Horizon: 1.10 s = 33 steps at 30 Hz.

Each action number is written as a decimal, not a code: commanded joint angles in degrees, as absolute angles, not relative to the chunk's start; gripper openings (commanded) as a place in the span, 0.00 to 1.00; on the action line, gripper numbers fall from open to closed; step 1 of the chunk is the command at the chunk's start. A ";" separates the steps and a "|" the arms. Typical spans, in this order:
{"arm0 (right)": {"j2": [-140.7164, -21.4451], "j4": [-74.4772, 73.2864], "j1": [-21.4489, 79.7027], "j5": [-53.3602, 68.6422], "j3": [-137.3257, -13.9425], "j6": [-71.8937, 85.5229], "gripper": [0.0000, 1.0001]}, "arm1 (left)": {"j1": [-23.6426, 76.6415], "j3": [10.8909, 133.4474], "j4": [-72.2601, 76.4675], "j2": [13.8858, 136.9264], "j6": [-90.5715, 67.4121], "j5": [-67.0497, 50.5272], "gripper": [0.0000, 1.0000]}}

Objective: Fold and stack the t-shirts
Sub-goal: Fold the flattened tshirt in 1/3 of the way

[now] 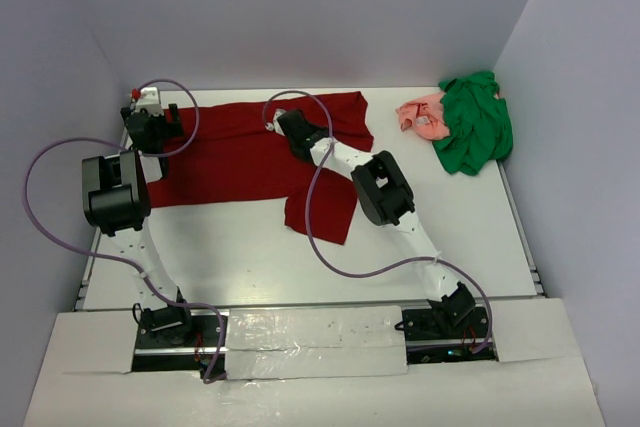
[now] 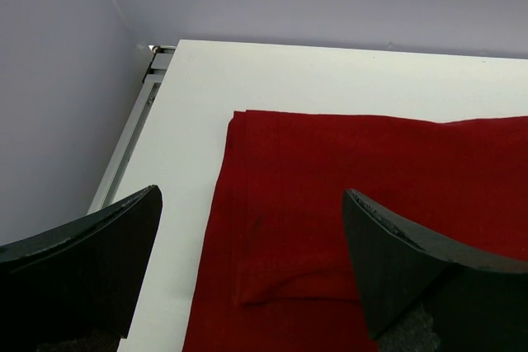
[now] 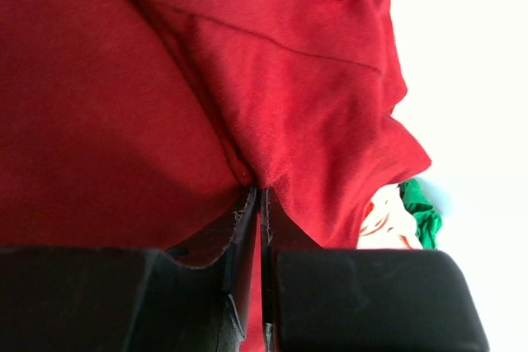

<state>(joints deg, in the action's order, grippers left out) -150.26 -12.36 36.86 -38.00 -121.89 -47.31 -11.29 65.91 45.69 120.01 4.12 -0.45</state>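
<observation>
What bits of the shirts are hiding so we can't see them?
- Top view: the right arm covers part of the maroon t-shirt.
- Top view: the salmon-pink t-shirt and green t-shirt are crumpled together, shapes unclear.
- Left wrist view: picture edges cut off the maroon t-shirt.
- Right wrist view: maroon cloth hides most of both others.

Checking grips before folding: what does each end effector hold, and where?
The right end effector pinches the maroon t-shirt by a bunched fold near its far edge; the left end effector is open, holding nothing.
</observation>
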 commanded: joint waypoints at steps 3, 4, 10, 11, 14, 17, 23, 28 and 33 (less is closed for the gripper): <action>-150.21 -13.71 36.83 -37.88 -123.14 -45.53 0.10 | -10.99 66.36 48.43 117.16 4.92 -0.53 0.99; -149.94 -13.80 36.83 -38.14 -122.96 -45.35 0.09 | -10.99 66.27 48.43 117.16 5.10 -0.53 0.99; -148.27 -14.06 37.00 -38.23 -120.77 -44.21 0.10 | -10.99 66.01 48.87 116.90 5.01 -0.62 0.99; -148.10 -14.32 37.09 -38.32 -120.33 -44.03 0.10 | -10.99 65.92 48.95 116.98 5.01 -0.62 0.99; -147.40 -15.03 37.26 -38.67 -120.32 -43.68 0.10 | -10.99 65.74 49.04 116.89 5.10 -0.70 0.99; -145.99 -15.82 37.27 -38.93 -120.50 -43.68 0.10 | -10.99 65.57 49.31 116.81 5.18 -0.70 0.99; -143.62 -19.23 37.97 -38.85 -121.64 -42.80 0.10 | -10.99 64.42 50.89 116.28 5.19 -0.70 0.99; -141.59 -20.48 38.50 -39.20 -121.38 -42.45 0.11 | -10.99 64.51 50.63 116.37 5.19 -0.70 0.99; -140.36 -23.38 38.58 -39.37 -122.34 -42.27 0.10 | -10.99 64.51 50.63 116.37 5.19 -0.70 0.99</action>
